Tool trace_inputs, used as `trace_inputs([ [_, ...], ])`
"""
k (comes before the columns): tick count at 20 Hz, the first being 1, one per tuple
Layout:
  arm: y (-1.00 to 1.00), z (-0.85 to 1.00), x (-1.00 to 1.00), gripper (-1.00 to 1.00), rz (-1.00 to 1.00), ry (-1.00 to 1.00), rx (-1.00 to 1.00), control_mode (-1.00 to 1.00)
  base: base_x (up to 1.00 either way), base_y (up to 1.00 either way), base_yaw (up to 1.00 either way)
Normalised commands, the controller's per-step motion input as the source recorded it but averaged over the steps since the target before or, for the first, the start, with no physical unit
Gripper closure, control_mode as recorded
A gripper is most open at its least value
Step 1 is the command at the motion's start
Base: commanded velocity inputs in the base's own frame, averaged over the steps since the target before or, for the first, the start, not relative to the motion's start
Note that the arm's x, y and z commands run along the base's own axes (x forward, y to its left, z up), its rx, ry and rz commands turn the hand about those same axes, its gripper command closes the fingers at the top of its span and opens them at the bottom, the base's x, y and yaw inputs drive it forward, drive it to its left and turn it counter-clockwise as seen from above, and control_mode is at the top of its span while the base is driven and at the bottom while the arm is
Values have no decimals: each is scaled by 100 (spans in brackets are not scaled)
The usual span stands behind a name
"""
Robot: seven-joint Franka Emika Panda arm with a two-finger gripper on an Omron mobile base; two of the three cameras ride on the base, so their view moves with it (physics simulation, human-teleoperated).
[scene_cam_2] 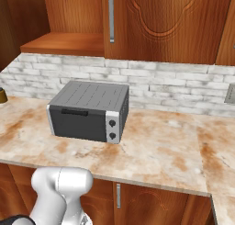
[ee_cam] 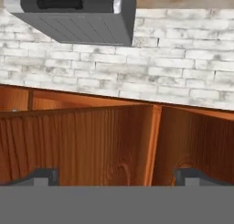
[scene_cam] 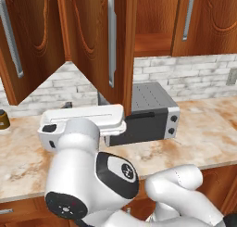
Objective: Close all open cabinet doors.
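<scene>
Currently the step in hand appears to be the approach to the first open door; two doors still stand open, and no contact with a door is visible.

Location of the task's things: in the left base view, two cabinet doors stand swung out over the counter [scene_cam: 203, 129]. The left open door [scene_cam: 28, 40] sits at about 10 o'clock, and the middle open door [scene_cam: 99, 36] at about 12 o'clock, with its long silver bar handle [scene_cam: 111, 36] facing the camera. The cabinet interior [scene_cam: 152, 22] behind is exposed. A toaster oven [scene_cam: 150, 112] stands on the counter below.

Finger state: the fingers [ee_cam: 43, 176] are spread wide, with nothing between them.

Relation to the fingers: in the hand view, a wooden door panel [ee_cam: 82, 145] spans the lower half, directly ahead between the two tips. Its edge [ee_cam: 155, 141] runs to the right of the midpoint. Door and tips seem near, but whether they touch cannot be told.

Next move, as judged: set the hand against the door's outer face and push it towards the cabinet frame. The swing must clear the toaster oven.
</scene>
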Motion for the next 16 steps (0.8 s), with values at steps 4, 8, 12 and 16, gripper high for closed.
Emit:
trace_inputs([
  [4, -34, 0, 38, -100, -7, 2, -5, -100, 0, 0, 0],
  [8, -56, 0, 1, -100, 0, 0, -3, -100, 0, 0, 0],
  [12, -60, 0, 0, -100, 0, 0, -3, -100, 0, 0, 0],
  [16, -68, 0, 12, -100, 0, 0, 0, -100, 0, 0, 0],
])
